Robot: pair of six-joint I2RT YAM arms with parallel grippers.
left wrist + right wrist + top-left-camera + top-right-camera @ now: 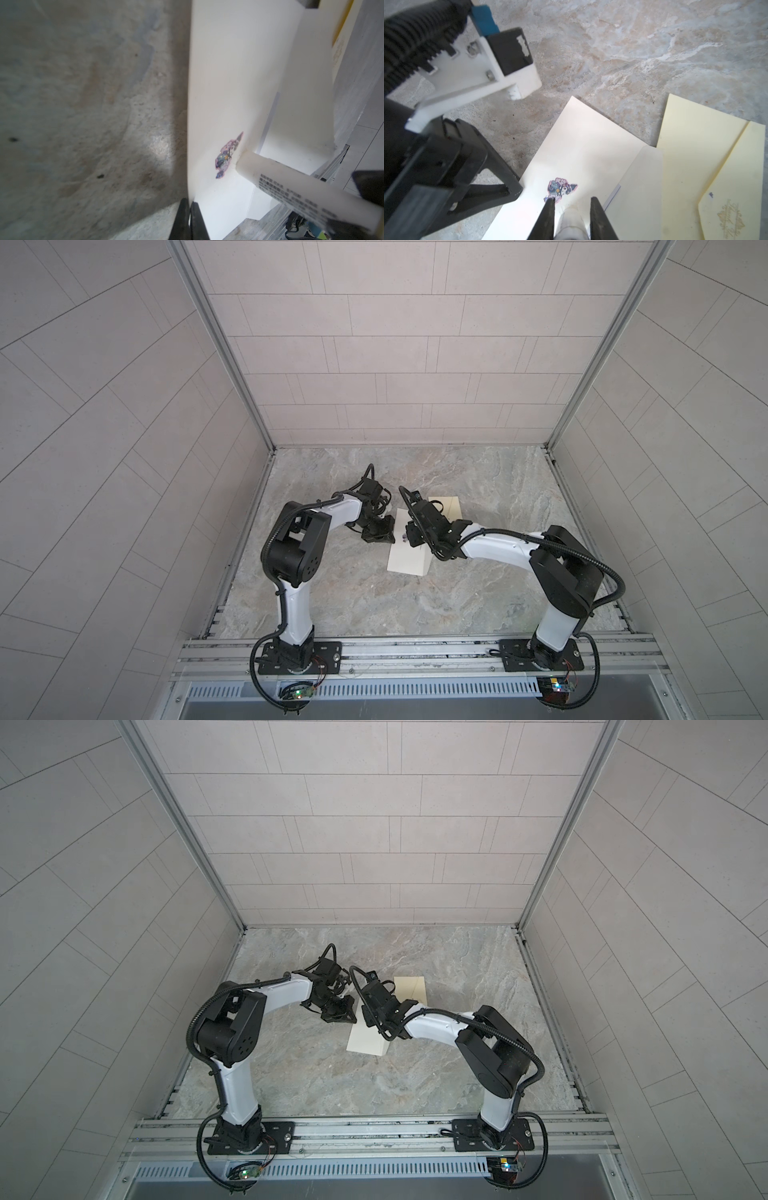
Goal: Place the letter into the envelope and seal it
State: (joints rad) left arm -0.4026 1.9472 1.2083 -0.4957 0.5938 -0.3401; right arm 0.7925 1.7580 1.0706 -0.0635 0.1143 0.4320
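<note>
**Glue Tip Down Beside the Sticker**

The left hand (189, 202) pinched the nine-o'clock edge of the white envelope (409, 562). The right hand (572, 199) clamped a glue stick (280, 178), its tip touching the paper beside a sticker (561, 190). A blue-edged sheet (612, 195), probably the letter, peeked under the flap (639, 172). Dragging the stick might smear the sticker or buckle the paper. At two o'clock, a cream card (451, 508) lay on the tabletop (498, 593), just beside the flap.
</note>
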